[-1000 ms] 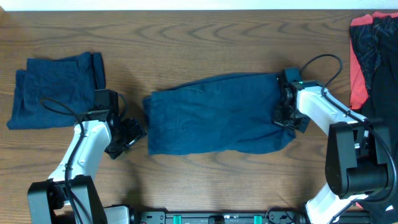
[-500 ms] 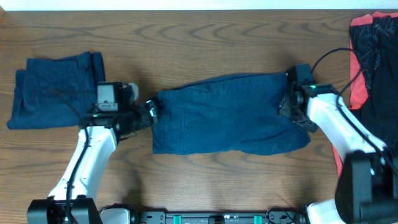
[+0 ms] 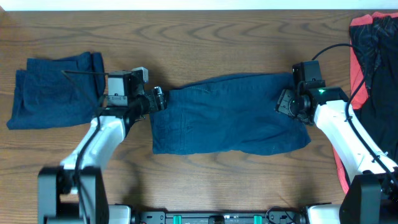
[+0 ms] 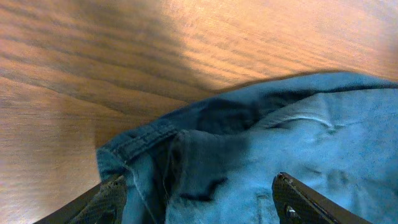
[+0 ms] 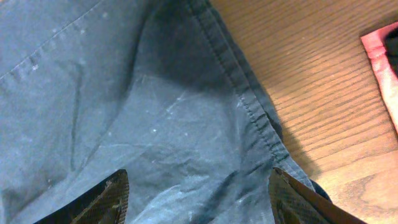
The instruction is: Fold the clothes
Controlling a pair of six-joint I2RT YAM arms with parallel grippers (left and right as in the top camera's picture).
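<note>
The clothes show as three pieces. Navy shorts point(image 3: 230, 118) lie flat and wide across the table's middle. My left gripper point(image 3: 158, 99) stands open at their upper left corner, its fingers point(image 4: 111, 198) spread over the waistband point(image 4: 140, 146), my left gripper point(image 4: 199, 200) low over the cloth. My right gripper point(image 3: 286, 104) is open over the shorts' right end. In the right wrist view my right gripper point(image 5: 198, 199) straddles the cloth beside the stitched hem point(image 5: 252, 112). A folded navy garment point(image 3: 55, 90) lies at the far left.
A black garment with coral-red panels point(image 3: 372, 56) lies at the right edge, partly out of frame and close to the right arm point(image 3: 339, 127). Bare wooden table point(image 3: 205, 37) shows behind and in front of the shorts.
The left arm swung from the table's front up to the shorts' left corner. The right gripper, shut on the right end earlier, has opened. The shorts shifted slightly right.
</note>
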